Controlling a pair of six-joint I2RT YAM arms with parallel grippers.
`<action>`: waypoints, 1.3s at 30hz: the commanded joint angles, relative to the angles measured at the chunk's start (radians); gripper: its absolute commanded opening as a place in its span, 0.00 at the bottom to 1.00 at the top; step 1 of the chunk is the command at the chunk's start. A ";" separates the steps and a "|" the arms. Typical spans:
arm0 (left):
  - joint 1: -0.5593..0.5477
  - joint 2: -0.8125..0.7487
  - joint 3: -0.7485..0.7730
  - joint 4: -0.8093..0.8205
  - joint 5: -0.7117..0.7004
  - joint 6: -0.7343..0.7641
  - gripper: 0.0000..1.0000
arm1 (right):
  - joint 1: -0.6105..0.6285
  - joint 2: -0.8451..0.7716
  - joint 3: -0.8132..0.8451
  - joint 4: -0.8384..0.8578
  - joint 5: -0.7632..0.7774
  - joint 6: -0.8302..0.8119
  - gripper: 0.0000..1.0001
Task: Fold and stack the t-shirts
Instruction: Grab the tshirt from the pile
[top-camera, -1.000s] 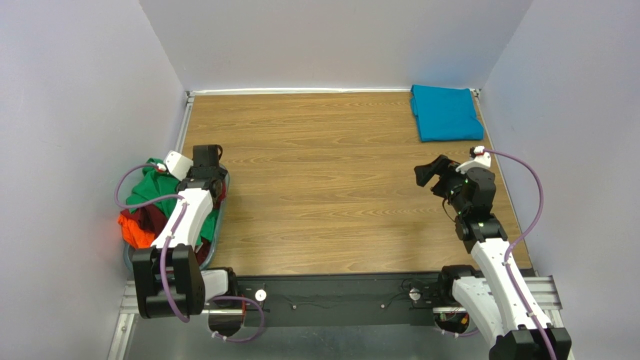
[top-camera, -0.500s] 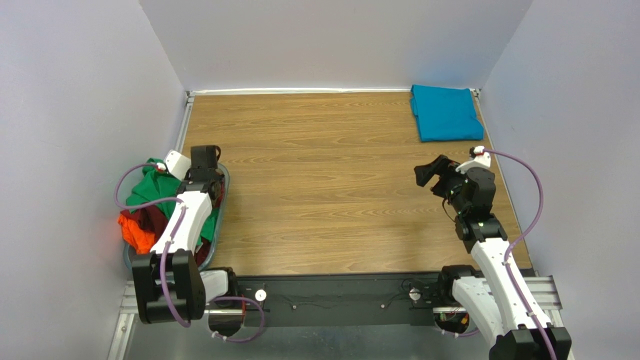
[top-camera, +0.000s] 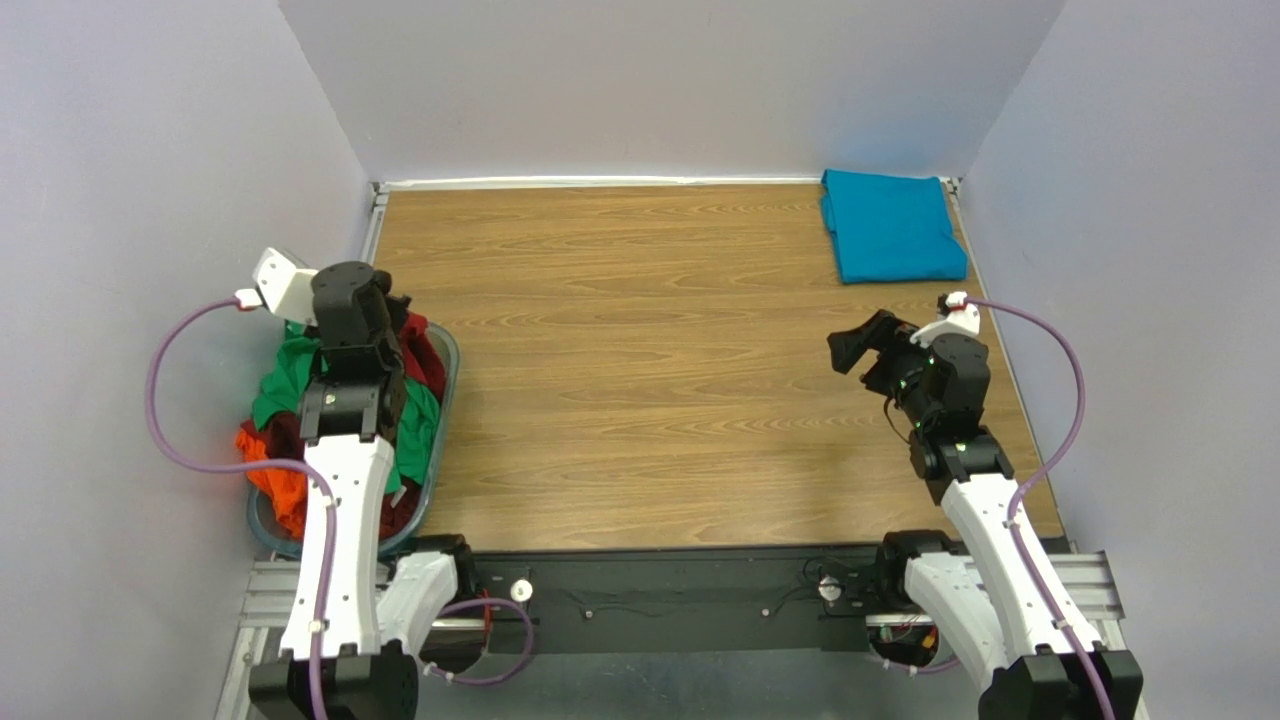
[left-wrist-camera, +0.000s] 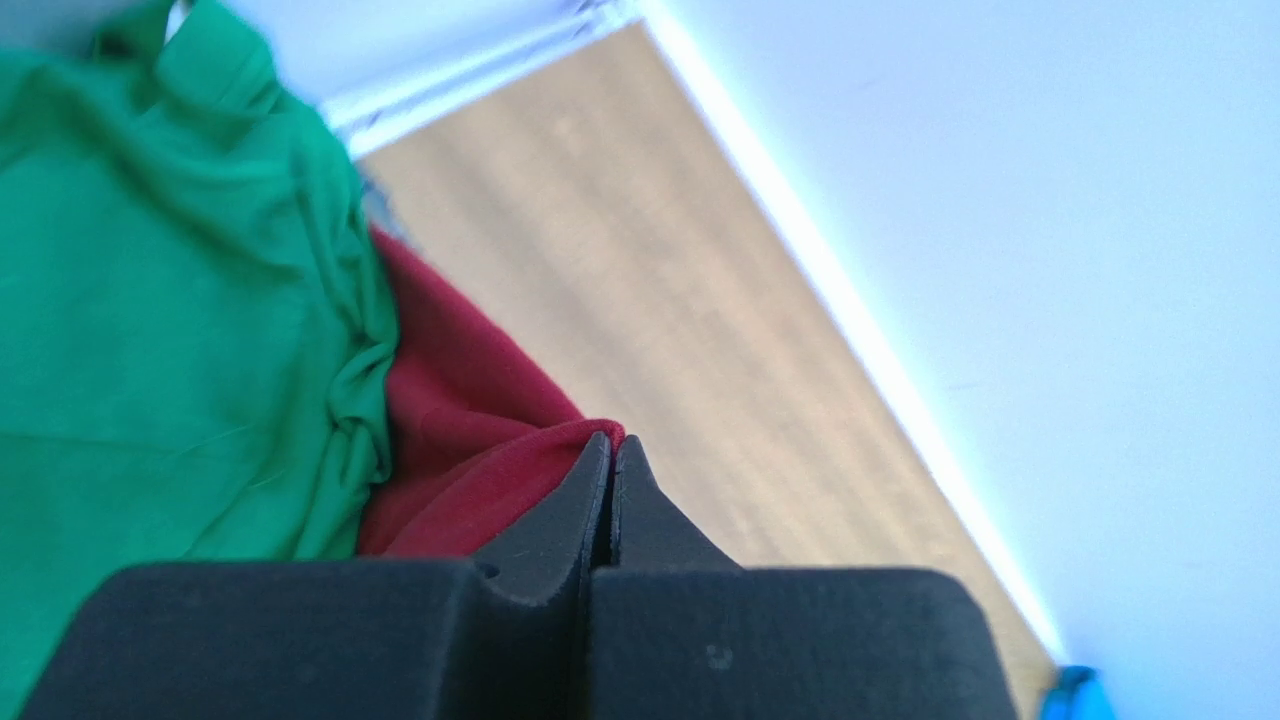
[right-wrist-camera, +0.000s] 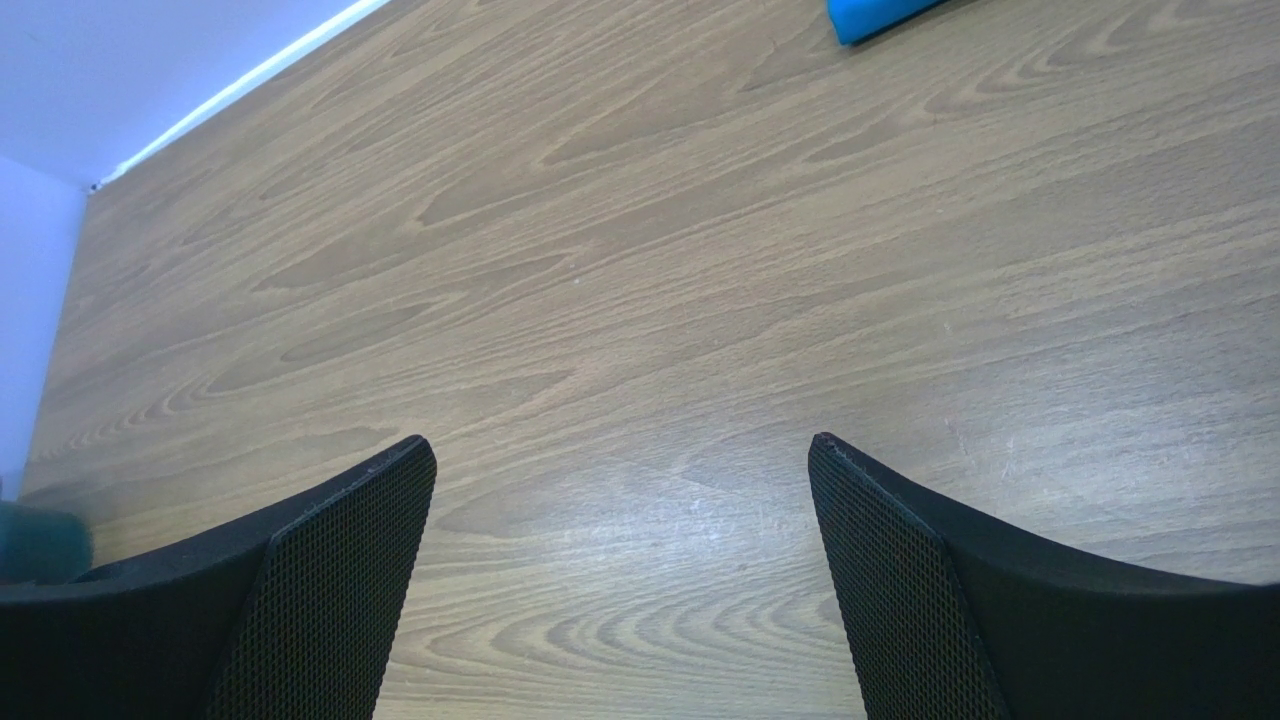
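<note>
My left gripper (left-wrist-camera: 609, 446) is shut on a fold of the dark red t-shirt (left-wrist-camera: 466, 435), pinched at the fingertips. From above, that gripper (top-camera: 394, 333) hangs over the basket's far end with red cloth (top-camera: 421, 353) lifted beneath it. The green t-shirt (left-wrist-camera: 166, 330) lies bunched beside the red one, and the orange t-shirt (top-camera: 271, 458) shows at the basket's left. A folded teal-blue t-shirt (top-camera: 894, 225) rests flat in the far right corner. Above bare wood at the right, my right gripper (right-wrist-camera: 619, 450) stands open with nothing between its fingers.
The grey-blue basket (top-camera: 451, 390) holding the shirt pile sits at the table's left edge. White walls close the table on three sides. Bare wooden tabletop (top-camera: 646, 360) spans the space between the two arms. A corner of teal-blue cloth (right-wrist-camera: 879, 15) shows at the top of the right wrist view.
My left gripper closed on the dark red t-shirt in the basket, and the arm rose, pulling red cloth upward. The right arm has stayed where it was.
</note>
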 joint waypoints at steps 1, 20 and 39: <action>0.007 -0.063 0.120 -0.012 -0.014 0.060 0.00 | 0.001 0.001 0.018 -0.001 -0.013 -0.001 1.00; 0.007 0.041 0.602 -0.055 -0.072 0.200 0.00 | -0.001 0.003 0.019 0.001 -0.007 -0.004 1.00; 0.007 0.236 0.979 0.020 -0.152 0.309 0.00 | 0.001 0.004 0.021 0.001 -0.002 -0.007 1.00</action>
